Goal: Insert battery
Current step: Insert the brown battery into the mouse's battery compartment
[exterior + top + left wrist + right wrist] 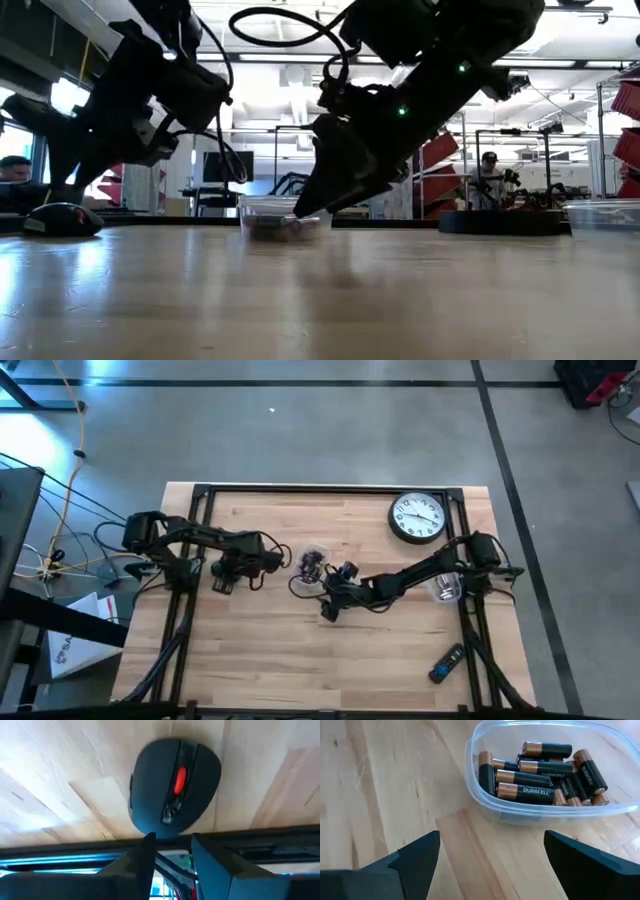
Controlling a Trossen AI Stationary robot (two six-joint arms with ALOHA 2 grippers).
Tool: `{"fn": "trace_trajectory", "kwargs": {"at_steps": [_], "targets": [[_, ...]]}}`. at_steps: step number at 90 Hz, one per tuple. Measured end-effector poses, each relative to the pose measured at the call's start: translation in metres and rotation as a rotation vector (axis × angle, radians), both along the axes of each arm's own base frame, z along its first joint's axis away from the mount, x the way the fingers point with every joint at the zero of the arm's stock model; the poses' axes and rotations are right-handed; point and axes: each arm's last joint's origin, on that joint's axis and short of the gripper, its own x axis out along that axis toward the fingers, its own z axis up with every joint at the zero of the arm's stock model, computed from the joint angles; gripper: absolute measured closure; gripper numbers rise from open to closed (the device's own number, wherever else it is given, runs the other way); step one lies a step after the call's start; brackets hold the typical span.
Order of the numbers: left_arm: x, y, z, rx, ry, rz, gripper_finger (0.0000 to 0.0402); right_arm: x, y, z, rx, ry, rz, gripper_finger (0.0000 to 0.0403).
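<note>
Batteries [540,772] lie sideways in clear tub [485,805] just ahead of wide-open, empty right gripper [490,852], nearer than left gripper [172,852], whose fingers look slightly parted over mouse [172,785].

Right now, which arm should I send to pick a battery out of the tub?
The right. Its gripper is open and empty, close to the clear tub of batteries. The left gripper is over by the black mouse, farther from the tub.
</note>
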Motion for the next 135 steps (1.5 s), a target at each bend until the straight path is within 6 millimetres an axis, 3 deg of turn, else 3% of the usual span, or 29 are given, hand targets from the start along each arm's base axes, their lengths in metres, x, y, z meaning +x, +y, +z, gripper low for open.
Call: {"fn": "trace_trajectory", "kwargs": {"at_steps": [29,43,135], "targets": [[0.001,0.007,-0.002,0.034,-0.009,0.034,0.0143,0.0,0.0,0.0,0.0,0.007,0.001,0.0076],[0.001,0.01,-0.008,-0.006,0.04,0.059,0.0106,0.0,0.0,0.0,0.005,0.007,0.006,0.0076],[0.016,0.015,-0.055,-0.02,0.135,-0.038,0.0098,-0.002,0.006,-0.001,0.026,0.015,0.026,0.0075]]}}
